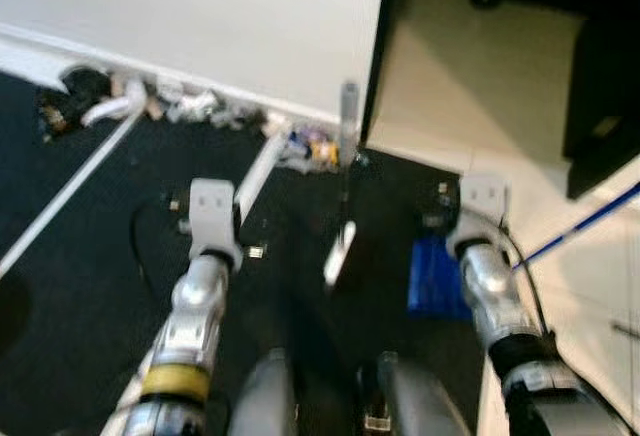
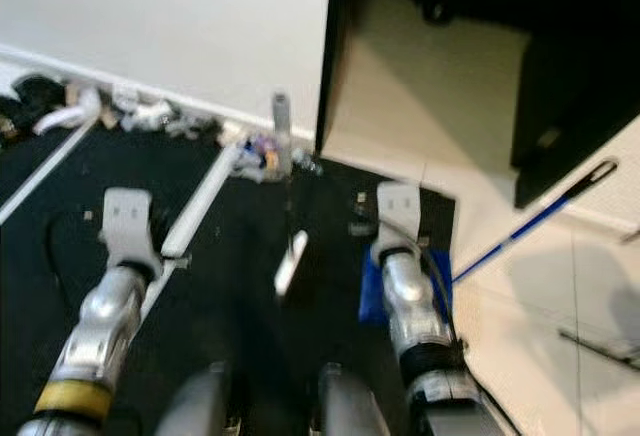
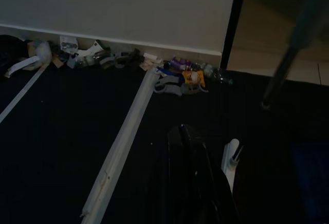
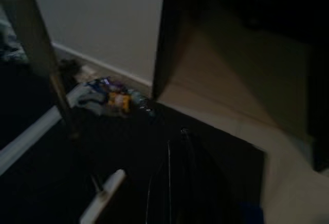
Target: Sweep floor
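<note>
**Two arms over a dark floor, litter along the wall**

Two silver arms reach forward above the dark floor [image 1: 90,296]. The left claw [image 3: 193,183] hangs over the carpet, its black fingers pressed together in the wrist view. The right claw [image 4: 177,183] is too dark to read; I cannot tell whether it is apart or closed. Just beside the right forearm lies a blue dustpan [image 1: 435,278], with a blue pole [image 1: 585,221] slanting over the pale tiles. Between the arms stands a thin grey handle [image 1: 347,131]. Farther off, a white strip [image 3: 126,147] runs toward the baseboard, where scattered litter [image 1: 190,106] lies against the white wall [image 1: 220,16].
</note>
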`<state>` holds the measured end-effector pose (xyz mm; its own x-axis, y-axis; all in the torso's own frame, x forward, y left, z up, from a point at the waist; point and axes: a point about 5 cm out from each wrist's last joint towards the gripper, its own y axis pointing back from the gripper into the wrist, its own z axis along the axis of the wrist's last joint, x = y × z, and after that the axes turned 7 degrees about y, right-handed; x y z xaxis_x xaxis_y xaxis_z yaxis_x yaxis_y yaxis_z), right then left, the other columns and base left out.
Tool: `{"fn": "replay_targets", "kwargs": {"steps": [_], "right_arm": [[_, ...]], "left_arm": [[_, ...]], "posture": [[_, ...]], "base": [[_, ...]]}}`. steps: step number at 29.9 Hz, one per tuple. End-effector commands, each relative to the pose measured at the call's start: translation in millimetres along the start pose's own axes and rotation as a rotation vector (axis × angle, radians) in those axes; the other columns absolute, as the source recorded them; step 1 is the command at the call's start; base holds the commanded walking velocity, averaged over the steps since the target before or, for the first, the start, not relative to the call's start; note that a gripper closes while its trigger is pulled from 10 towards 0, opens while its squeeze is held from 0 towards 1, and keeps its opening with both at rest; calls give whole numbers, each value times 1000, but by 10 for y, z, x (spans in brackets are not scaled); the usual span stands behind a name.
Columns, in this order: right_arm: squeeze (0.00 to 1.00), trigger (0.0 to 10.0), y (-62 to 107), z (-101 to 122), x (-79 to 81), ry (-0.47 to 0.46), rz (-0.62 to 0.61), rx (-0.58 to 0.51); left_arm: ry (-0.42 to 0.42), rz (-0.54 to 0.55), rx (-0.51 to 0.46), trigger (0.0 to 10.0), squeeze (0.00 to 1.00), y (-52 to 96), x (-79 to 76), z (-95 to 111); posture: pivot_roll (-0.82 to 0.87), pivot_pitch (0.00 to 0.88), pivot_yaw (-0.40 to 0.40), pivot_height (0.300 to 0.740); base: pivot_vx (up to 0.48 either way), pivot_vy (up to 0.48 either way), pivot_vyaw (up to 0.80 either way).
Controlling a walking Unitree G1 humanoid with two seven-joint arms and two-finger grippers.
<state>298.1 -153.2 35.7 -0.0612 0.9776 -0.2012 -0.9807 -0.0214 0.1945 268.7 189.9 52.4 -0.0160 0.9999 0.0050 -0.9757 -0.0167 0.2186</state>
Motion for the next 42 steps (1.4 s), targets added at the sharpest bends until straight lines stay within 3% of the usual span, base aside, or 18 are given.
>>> {"fn": "replay_targets", "kwargs": {"steps": [1,14,30,42], "right_arm": [[0,10000,16,-51,-58,-5,-19,25],[0,10000,9,-34,-67,-5,-22,19],[0,10000,2,-15,-128,7,-25,13],[0,10000,-37,69,-124,22,-2,-10]], "left_arm": [[-6,6,27,10000,0,18,25,-60],[-5,12,16,10000,0,-23,64,-17],[-20,40,-13,10000,0,-67,238,88],[-89,-94,-26,10000,0,-185,248,265]], "posture": [[15,67,-12,740],[12,67,-13,740],[9,75,-27,740],[-6,107,-44,740]], "base": [[0,-292,0],[0,-281,0],[0,0,0],[0,0,0]]}}
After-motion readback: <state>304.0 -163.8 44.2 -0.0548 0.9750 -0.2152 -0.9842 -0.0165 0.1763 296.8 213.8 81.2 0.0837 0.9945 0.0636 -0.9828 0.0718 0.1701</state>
